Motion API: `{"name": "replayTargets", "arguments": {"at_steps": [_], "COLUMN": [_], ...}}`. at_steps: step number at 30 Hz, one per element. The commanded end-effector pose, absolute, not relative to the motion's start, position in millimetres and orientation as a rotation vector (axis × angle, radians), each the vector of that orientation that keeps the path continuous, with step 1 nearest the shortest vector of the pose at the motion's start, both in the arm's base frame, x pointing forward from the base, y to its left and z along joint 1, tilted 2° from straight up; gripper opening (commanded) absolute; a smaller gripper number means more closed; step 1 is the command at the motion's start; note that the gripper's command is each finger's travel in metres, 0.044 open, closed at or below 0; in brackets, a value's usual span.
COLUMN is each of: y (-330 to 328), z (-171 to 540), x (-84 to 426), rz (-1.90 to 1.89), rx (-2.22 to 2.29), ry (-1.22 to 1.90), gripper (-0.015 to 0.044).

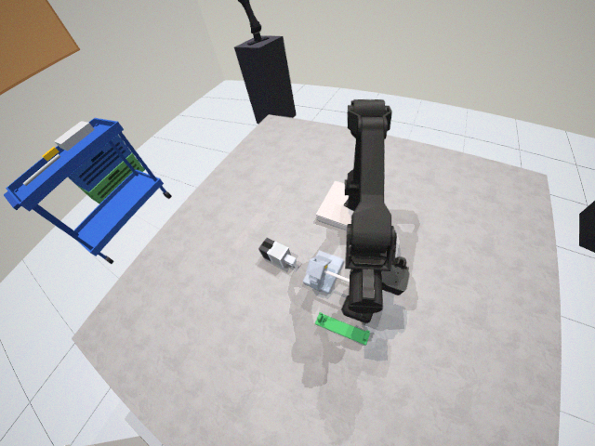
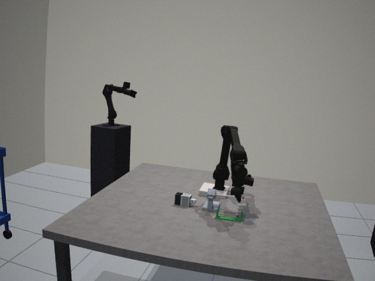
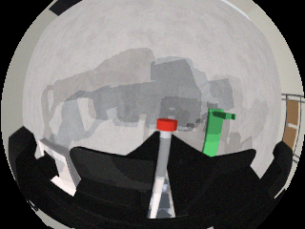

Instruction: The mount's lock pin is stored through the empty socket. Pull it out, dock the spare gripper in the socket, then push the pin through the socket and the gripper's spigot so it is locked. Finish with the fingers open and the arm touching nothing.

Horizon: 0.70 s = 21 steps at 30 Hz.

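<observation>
One red-capped, smooth round pin [image 1: 337, 276] [image 2: 227, 195] [image 3: 163, 157] w/ pale shaft, gripped in nearly shut tool [image 1: 358, 314] [image 2: 239, 200] [image 3: 162, 135]; blocky mount [image 1: 323, 270] [image 2: 211, 201] nearby on mottled grey desk [image 1: 216, 311] [image 2: 145, 223] [image 3: 143, 29].

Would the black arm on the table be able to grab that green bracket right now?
Probably not yet: its claw is shut on the white pin. The green bracket seems near enough, with nothing visibly covering it.
</observation>
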State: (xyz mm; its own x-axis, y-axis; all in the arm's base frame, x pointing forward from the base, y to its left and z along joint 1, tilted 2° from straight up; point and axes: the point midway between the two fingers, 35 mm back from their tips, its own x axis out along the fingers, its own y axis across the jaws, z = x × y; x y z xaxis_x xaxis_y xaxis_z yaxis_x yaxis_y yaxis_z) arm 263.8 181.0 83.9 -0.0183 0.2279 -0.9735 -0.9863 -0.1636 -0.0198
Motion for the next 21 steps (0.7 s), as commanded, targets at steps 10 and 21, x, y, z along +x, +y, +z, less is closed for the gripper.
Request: {"name": "replayTargets", "arguments": {"at_steps": [10,21], "y": [192.0,201.1], "z": [88.7,91.7], "x": [263.2,261.7], "rz": [1.425,1.429], "rx": [-1.154,-1.152], "ry": [0.961,0.967], "gripper": [0.0000,0.0000]}}
